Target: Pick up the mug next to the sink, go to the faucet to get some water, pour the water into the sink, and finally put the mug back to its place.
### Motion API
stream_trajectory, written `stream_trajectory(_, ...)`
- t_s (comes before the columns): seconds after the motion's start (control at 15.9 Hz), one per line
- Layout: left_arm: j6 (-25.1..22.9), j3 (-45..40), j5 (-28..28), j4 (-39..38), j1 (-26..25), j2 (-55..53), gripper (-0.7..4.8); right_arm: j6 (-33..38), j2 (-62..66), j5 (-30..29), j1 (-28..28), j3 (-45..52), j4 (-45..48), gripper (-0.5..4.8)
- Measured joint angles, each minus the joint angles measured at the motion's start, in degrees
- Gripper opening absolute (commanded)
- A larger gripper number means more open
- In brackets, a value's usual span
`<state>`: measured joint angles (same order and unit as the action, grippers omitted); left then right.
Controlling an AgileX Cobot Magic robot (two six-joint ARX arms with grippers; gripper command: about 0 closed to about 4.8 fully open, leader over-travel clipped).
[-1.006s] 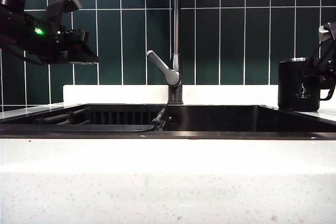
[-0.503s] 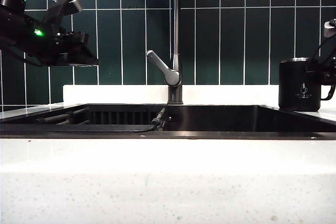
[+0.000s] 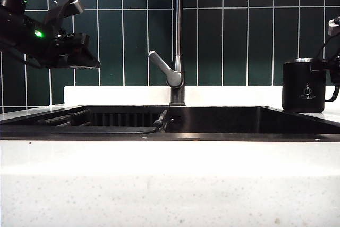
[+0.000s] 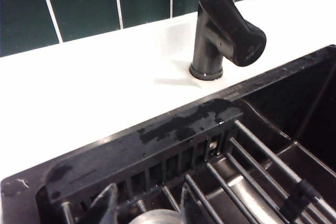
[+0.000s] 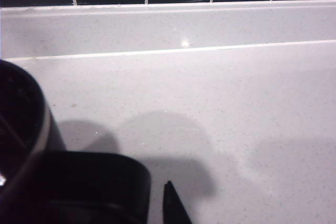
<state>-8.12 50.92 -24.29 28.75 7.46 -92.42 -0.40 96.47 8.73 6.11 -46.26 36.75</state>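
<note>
Tiled wall (image 3: pixel 239 25), mug (image 3: pixel 303 86), slatted rack (image 4: pixel 252 171)

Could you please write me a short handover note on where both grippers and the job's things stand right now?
Left gripper: jaws open, empty, hovering above the slatted rack end of the wide black sink.
Right gripper: at the handle of the matte black steel-rimmed mug; whether its jaws have shut is unclear.
The mug stands upright on the white speckled countertop, right of the sink.
Tall dark grey faucet: no water visible.
Done: approach to the mug.
Left: lift, fill, pour, return.
</note>
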Motion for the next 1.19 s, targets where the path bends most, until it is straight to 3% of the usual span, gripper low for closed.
stream_trajectory(0.13,0.0,0.0,0.0,-0.3,0.0,-0.1,1.51,0.0,0.0,-0.1,0.0,0.0,0.0,0.39)
stream_trajectory(0.69,0.0,0.0,-0.1,-0.3,0.0,-0.1,1.51,-1.4,-0.2,-4.3,0.1,-0.1,1.4,-0.01)
stream_trajectory(1.19,0.0,0.0,-0.2,-0.3,0.0,-0.1,1.51,-3.6,-1.2,-9.2,0.2,-0.2,2.8,-0.01)
